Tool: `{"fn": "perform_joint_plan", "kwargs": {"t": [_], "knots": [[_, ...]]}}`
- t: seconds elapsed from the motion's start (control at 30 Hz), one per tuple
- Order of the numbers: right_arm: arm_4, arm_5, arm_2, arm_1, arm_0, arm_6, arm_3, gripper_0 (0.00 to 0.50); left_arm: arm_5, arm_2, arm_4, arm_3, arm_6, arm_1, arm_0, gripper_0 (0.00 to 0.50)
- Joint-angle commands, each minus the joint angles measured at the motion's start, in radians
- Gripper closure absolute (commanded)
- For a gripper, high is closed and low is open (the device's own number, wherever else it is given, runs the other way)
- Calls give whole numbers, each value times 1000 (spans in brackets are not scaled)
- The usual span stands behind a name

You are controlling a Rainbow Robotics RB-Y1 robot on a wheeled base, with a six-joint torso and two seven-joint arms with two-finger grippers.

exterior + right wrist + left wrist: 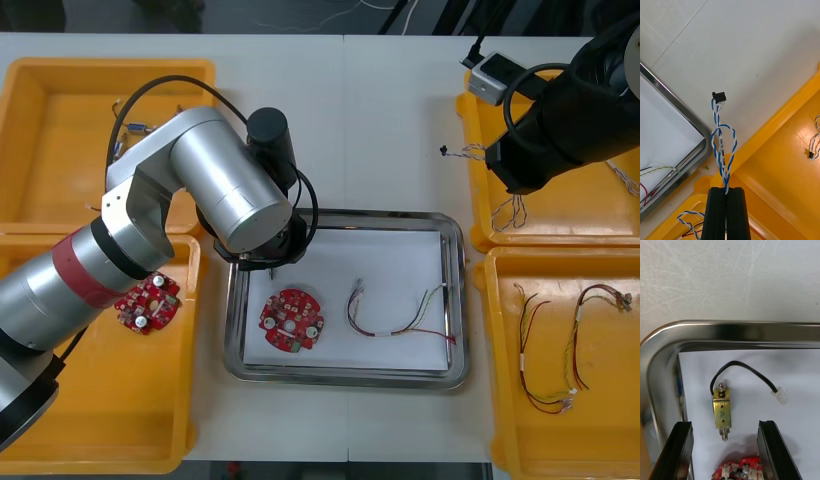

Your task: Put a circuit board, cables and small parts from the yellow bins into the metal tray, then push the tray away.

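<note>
Left gripper [725,423] – fingers wide apart, holding nothing, low over corner of metal tray [733,332]. Small metal part [722,412] with black cable [752,371] lies on tray's white floor between fingers, touching neither. Circuit board [739,469] just beside it.

Right gripper [726,189] – clamped on blue-white twisted cable [723,146] above rim of yellow bin [790,157]. Cable's plug end over bare table beside tray.

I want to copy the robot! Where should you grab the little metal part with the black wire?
I'd grip the small metal part by its boxy body, across the two long flat sides, from straight above. It lies flat in the tray, and the left gripper hangs open with a finger each side. Skip the pins and black cable.
</note>
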Motion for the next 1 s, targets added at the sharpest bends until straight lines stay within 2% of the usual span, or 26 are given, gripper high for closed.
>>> {"fn": "perform_joint_plan", "kwargs": {"t": [0.03,0.33,0.57,0.8,1.0], "knots": [[-40,3,17,-9,2,39,-30,500,81,97,31,-105,75,-5,-39,0],[-49,3,100,63,-12,65,-30,500,236,255,107,-223,70,40,-39,0],[-6,3,195,97,-12,114,-56,500,253,350,144,-240,55,92,-45,0],[63,3,270,143,-13,308,-58,500,253,414,195,-202,44,178,-45,0],[109,3,333,152,-12,427,-56,500,253,453,212,-142,0,234,-45,0]]}}
